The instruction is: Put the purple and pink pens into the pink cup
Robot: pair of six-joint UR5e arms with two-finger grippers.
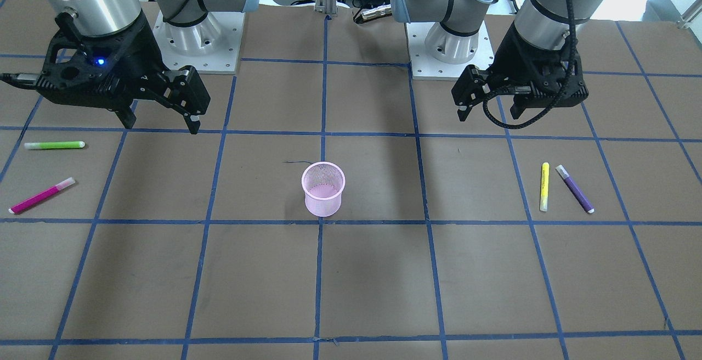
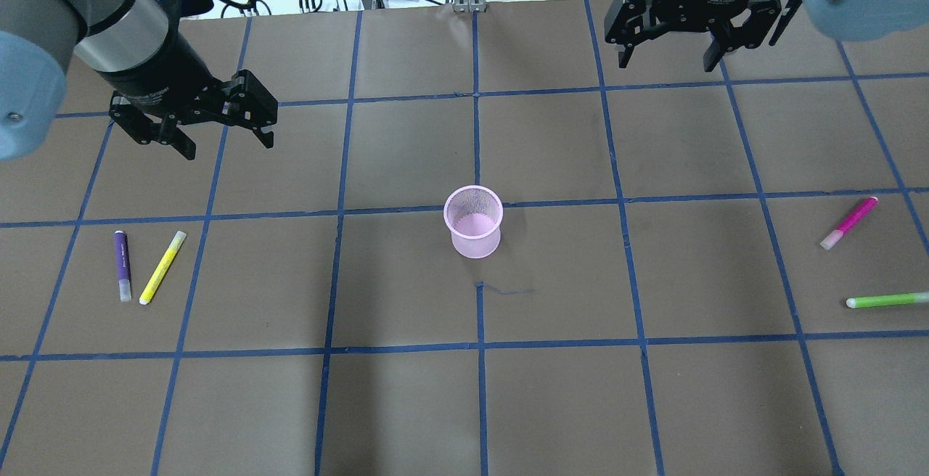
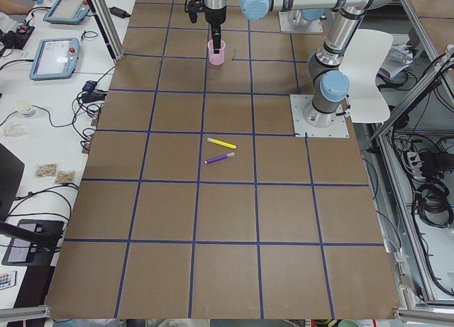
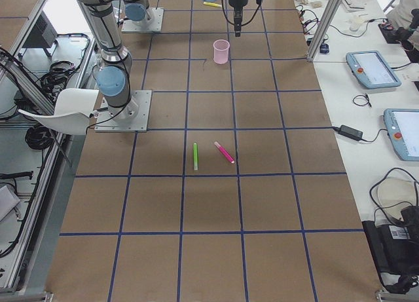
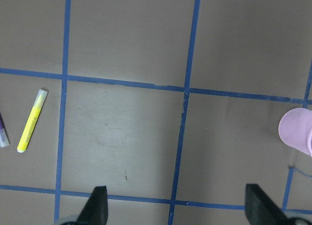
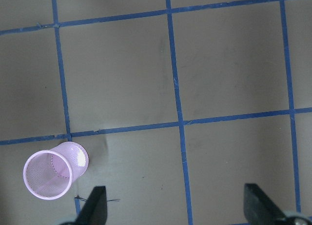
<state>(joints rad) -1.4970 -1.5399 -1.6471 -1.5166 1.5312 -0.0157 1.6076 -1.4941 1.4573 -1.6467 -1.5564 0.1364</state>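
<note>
Pink mesh cup [image 2: 473,223] stands upright mid brown taped surface [image 2: 406,403], slim purple pen [image 2: 123,265] and magenta pink pen [image 2: 848,223] lying far apart, left fingers [image 2: 260,117] and right fingers [image 2: 623,40] spread empty.

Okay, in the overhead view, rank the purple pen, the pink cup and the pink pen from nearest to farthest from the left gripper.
1. Purple pen: lying flat on the view's left side, the same side as the left gripper.
2. Pink cup: upright in the middle.
3. Pink pen: lying far over on the right side.
</note>
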